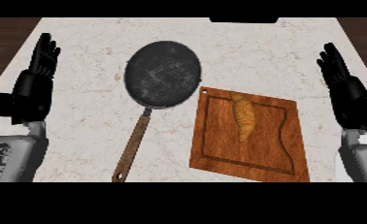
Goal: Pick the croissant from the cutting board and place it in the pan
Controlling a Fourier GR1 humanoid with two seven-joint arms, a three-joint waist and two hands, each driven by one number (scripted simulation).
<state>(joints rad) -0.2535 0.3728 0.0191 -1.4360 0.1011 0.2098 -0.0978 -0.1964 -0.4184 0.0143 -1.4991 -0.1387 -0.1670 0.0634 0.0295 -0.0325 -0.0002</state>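
Cutting board (276,157): brown wood, grooved border, set askew on the marble counter (86,106).
Croissant (243,116): golden, lies lengthwise on the board's upper middle, inside the groove.
Pan (162,74): dark and round, just left of the board's upper corner; its wooden handle (132,145) runs down alongside the board's left edge.
Left hand (39,70): far left of the board, fingers straight and up, holding nothing.
Right hand (341,80): just right of the board, fingers straight and up, holding nothing.
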